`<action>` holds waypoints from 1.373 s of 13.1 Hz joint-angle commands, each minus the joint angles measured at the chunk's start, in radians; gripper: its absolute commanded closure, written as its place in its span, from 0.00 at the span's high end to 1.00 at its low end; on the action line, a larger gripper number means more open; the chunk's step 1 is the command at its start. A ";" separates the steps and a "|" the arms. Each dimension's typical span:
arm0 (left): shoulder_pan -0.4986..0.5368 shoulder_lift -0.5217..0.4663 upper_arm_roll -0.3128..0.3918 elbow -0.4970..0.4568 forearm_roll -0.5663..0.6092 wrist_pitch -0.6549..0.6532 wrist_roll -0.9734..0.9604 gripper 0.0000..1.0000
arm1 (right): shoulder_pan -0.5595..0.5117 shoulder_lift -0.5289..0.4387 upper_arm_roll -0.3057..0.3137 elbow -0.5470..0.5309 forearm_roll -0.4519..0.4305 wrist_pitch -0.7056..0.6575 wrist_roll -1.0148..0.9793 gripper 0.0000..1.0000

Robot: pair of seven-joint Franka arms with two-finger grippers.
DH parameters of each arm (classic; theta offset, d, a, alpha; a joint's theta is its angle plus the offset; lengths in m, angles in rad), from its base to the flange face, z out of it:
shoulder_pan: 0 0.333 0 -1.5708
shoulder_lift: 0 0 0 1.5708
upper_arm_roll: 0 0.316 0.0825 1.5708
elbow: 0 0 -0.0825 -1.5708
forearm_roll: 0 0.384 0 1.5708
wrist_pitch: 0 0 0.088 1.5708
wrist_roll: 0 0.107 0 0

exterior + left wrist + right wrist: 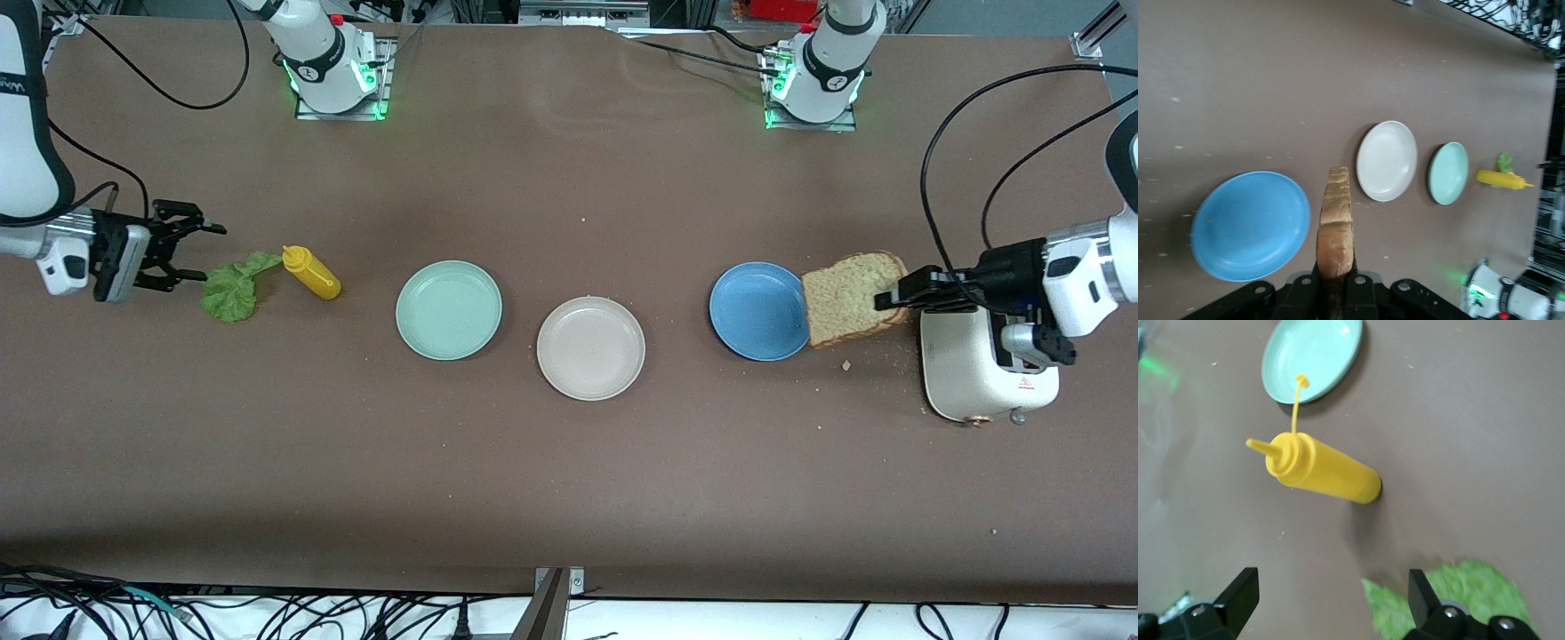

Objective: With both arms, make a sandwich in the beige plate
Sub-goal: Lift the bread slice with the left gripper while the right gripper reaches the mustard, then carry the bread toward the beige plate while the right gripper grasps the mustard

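So from the front, the left gripper (889, 300) is clamped on a slice of bread (849, 298) held up between the blue plate (758, 311) and the toaster (973, 373), while the beige plate (590, 348) sits bare mid-table beside the green plate (449, 309). Left wrist view has that bread (1336, 227) edge-on, pinched between the fingers. Right wrist view shows the right gripper (1331, 600) spread wide over the table, close to the lettuce (1458, 597) and the yellow bottle (1321, 468).
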 commanded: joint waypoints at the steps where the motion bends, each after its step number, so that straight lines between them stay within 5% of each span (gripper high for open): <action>1: -0.015 0.035 0.004 0.022 -0.093 -0.025 -0.024 0.00 | 0.002 -0.025 -0.012 -0.119 0.146 0.041 -0.239 0.99; 4: -0.060 0.081 0.004 0.022 -0.170 -0.022 -0.022 0.00 | 0.001 -0.008 -0.013 -0.136 0.189 0.065 -0.420 0.99; 9: -0.113 0.162 0.004 0.023 -0.334 -0.020 0.039 0.00 | 0.007 0.129 -0.009 -0.121 0.382 0.066 -0.561 0.99; 18: -0.261 0.294 0.004 0.022 -0.364 0.124 0.184 0.00 | 0.060 0.192 -0.001 -0.124 0.500 0.053 -0.601 0.99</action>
